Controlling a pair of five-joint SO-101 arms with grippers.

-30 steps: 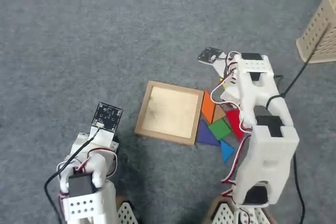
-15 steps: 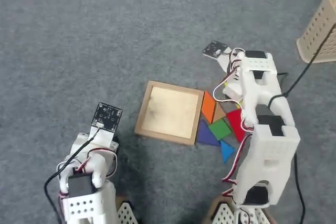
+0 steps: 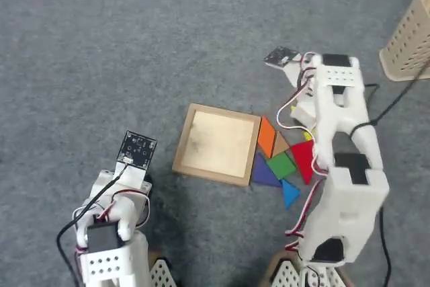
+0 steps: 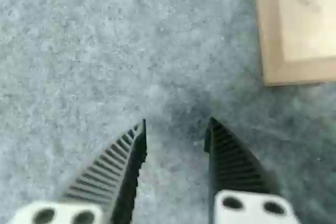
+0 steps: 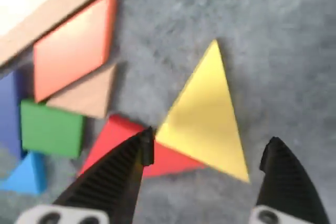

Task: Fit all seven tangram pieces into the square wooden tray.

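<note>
The square wooden tray (image 3: 182,144) lies mid-table with nothing in it; its corner (image 4: 273,56) shows in the left wrist view. Beside it, toward the right arm, lie the tangram pieces: an orange parallelogram (image 3: 267,137), a tan triangle (image 3: 280,144), a green square (image 3: 281,165), a purple triangle (image 3: 262,171), a red triangle (image 3: 304,160) and a blue triangle (image 3: 289,193). A yellow triangle (image 5: 207,116) lies just beyond them. My right gripper (image 5: 210,148) hangs open above the yellow triangle, one finger over the red triangle (image 5: 113,145). My left gripper (image 4: 176,129) stands open over bare carpet near the tray corner.
Grey carpet (image 3: 101,52) covers the table. A pale perforated wooden stand (image 3: 410,35) sits at the far right edge. The right arm (image 3: 336,132) stretches over the pieces and hides part of them from above.
The right arm has swung away from the tray toward the far right, uncovering more of the red triangle. The left arm has stayed still.
</note>
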